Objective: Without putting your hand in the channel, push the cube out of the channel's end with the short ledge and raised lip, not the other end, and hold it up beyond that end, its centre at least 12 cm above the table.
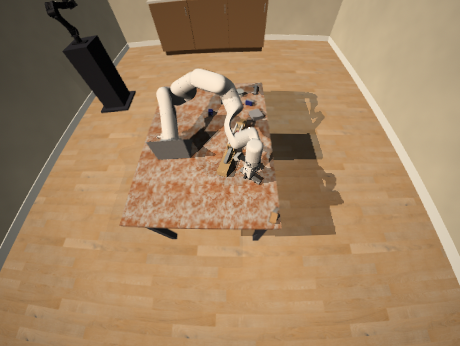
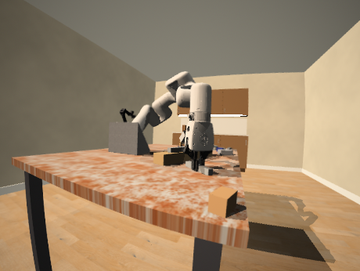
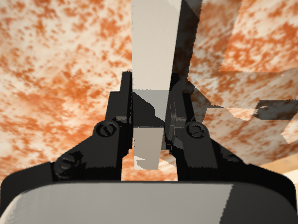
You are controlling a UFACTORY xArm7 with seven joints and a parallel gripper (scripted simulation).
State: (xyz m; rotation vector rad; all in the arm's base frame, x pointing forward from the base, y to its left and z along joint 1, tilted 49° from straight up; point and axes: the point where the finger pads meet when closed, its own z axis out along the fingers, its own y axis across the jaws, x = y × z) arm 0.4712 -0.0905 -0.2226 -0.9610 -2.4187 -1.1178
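Observation:
My gripper points straight down over the right side of the table and is shut on a long pale grey bar. In the wrist view the bar runs from between the black fingers to the top edge and lies low over the table top. The gripper also shows in the overhead view and in the side view, with the bar's grey end beside it. A tan channel-like block lies just left of the gripper and shows in the side view too. I cannot make out the cube inside it.
The arm's grey base box stands at the table's left edge. Several small grey and blue objects lie at the far end. A loose tan block sits at the near right corner, close to the edge.

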